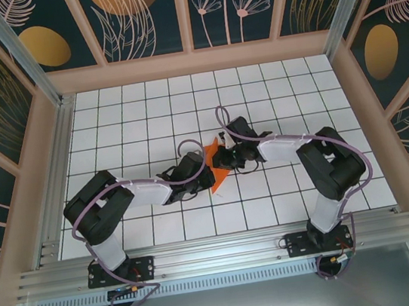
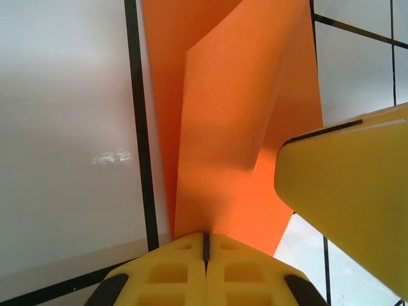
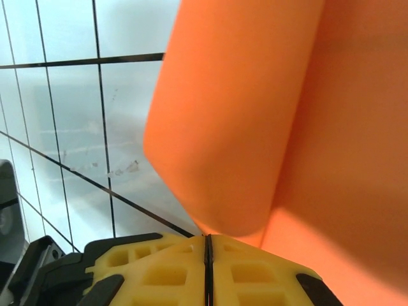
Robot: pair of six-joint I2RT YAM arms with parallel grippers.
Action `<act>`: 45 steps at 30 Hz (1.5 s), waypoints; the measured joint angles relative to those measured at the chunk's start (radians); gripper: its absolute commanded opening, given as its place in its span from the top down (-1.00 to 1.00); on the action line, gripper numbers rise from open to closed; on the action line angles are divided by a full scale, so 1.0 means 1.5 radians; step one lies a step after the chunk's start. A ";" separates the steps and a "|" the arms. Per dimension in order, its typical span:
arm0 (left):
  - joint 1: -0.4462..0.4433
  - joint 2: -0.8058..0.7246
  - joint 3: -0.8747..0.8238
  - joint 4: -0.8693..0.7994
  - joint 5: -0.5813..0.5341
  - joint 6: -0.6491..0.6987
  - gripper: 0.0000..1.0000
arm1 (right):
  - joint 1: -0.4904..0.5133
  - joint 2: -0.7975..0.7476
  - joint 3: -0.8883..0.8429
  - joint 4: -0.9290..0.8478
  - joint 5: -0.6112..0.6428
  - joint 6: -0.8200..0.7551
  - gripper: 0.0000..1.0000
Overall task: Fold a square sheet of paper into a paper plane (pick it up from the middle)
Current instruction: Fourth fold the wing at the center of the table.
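Grip status: the left gripper (image 2: 205, 241) is closed, and the orange sheet (image 2: 242, 127) rises straight out of the seam between its fingers. The right gripper (image 3: 207, 243) is slightly open, with a curled layer of the same sheet at its fingertips. Only the left gripper therefore appears to pinch the paper.

Location: the sheet sits over the middle of the tiled table (image 1: 272, 90), between the two grippers, which meet almost tip to tip. It is no longer flat. The left wrist view shows one layer standing up over another, with a fold line running away from the fingers. Whether the lower edge touches the table cannot be determined.

Step in hand (judged): forming or tightening a fold while the left arm holds the sheet.

Procedure:
1. Move the arms together. Paper this thin tears if the two pinch points pull apart, and it buckles if they are pushed toward each other.
2. Bring the raised layer down along the existing fold line, not across it. This keeps the edges aligned and the plane symmetrical.
3. Lower the fold to the table before pressing, so that the crease sets against a hard surface.
4. Release one grip at a time. Leave the other grip closed so the sheet cannot spring open or slide.
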 measured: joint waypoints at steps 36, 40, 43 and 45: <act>0.019 -0.100 -0.074 0.126 0.056 -0.090 0.71 | -0.007 0.054 0.007 -0.002 0.014 0.018 0.74; 0.019 -0.075 -0.074 0.136 0.078 -0.095 0.78 | -0.008 0.054 0.007 -0.001 0.012 0.017 0.74; 0.019 -0.061 -0.074 0.138 0.092 -0.095 0.79 | -0.008 0.054 0.007 -0.001 0.012 0.017 0.74; 0.019 -0.051 -0.074 0.140 0.099 -0.095 0.79 | -0.008 0.054 0.007 -0.001 0.011 0.017 0.74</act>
